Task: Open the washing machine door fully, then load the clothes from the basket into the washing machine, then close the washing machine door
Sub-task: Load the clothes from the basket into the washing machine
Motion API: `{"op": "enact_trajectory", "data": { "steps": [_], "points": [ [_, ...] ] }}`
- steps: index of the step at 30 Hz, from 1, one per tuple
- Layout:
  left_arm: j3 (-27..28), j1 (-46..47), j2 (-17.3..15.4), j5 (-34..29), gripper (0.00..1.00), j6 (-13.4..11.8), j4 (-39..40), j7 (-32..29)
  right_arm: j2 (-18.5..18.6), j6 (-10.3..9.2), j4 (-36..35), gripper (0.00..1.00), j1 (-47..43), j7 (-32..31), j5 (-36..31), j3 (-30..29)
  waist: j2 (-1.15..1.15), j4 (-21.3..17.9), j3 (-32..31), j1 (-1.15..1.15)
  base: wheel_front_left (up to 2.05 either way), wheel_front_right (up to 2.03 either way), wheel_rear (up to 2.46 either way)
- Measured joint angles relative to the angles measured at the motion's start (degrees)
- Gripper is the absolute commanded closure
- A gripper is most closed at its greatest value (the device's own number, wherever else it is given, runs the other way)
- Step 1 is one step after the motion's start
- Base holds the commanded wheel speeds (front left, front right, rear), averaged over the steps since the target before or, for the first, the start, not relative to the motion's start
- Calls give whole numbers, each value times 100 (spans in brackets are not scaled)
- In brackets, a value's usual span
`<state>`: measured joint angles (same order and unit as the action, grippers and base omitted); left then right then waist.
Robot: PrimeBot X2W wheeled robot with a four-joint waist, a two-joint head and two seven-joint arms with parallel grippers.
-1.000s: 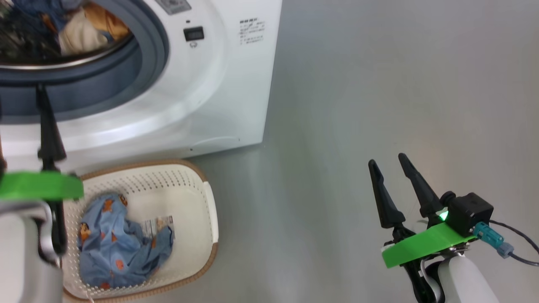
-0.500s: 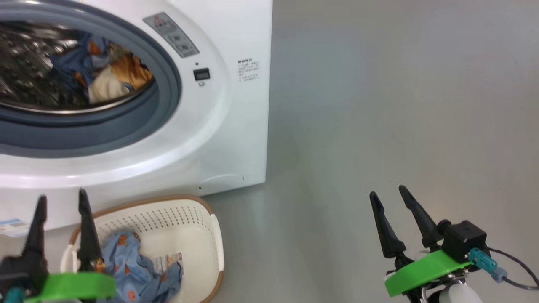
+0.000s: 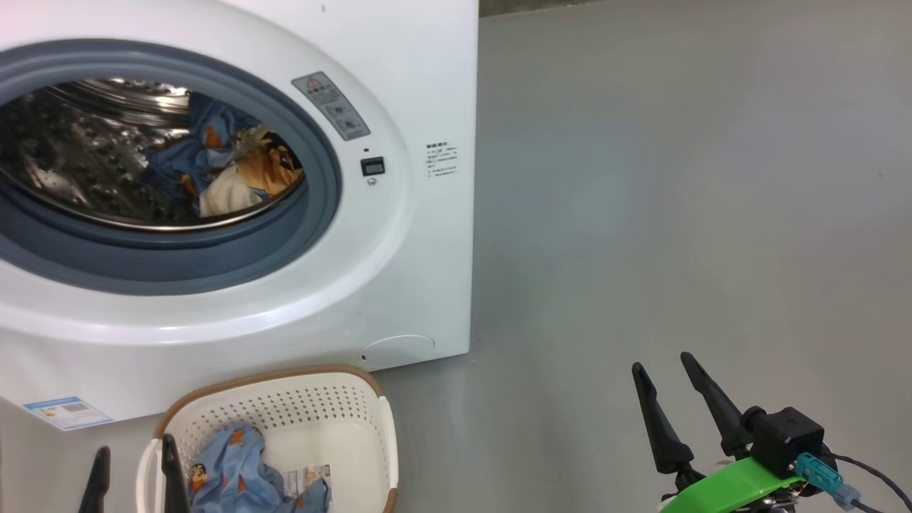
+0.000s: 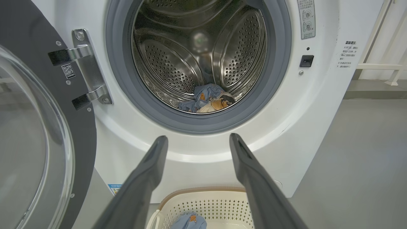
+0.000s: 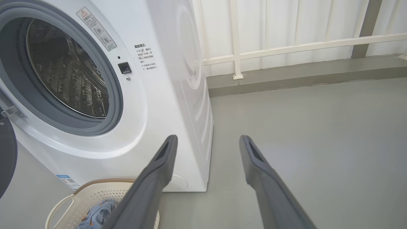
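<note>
Head view and both wrist views, read left to right. At far left the door (image 4: 28, 133) stands swung wide on its hinge, clear of the mouth of the washer (image 3: 399, 285). The left gripper (image 3: 135, 456) hovers at the bottom edge, above the left end of the basket (image 3: 320, 420), its fingers spread and holding nothing. The step in hand looks like fetching the next garment. To do it well, the gripper should drop straight into the basket and pinch a raised fold rather than flat cloth. It should lift clear of the brown rim, then carry the load past the grey gasket (image 3: 214, 267) and deep inside, so no hem lies on the seal. The drum (image 4: 178, 63) holds a small heap of clothes (image 3: 228, 171), blue, orange and cream, low at its front. The basket sits on the floor just before the washer. It holds one crumpled blue printed garment (image 3: 235, 477) at its left end, with a sticker (image 3: 306, 479) showing beside it. At far right the right gripper (image 3: 662, 363) hangs over bare floor (image 3: 677, 178), fingers apart and empty.
</note>
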<state>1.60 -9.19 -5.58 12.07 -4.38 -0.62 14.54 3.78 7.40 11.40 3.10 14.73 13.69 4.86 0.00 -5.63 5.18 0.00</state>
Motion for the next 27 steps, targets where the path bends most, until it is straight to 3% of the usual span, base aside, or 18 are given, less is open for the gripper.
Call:
{"op": "enact_trajectory", "data": {
  "steps": [11,27],
  "points": [
    [51,-444,204,-91,0,1,55,0,-4,0,-53,0,-120,0,-19,-2,0,198,-167,0,0,0,0],
    [-68,-821,260,-212,0,-24,216,-1,-22,0,-121,0,-333,0,-129,-76,0,352,-313,0,0,0,0]
  ]
}}
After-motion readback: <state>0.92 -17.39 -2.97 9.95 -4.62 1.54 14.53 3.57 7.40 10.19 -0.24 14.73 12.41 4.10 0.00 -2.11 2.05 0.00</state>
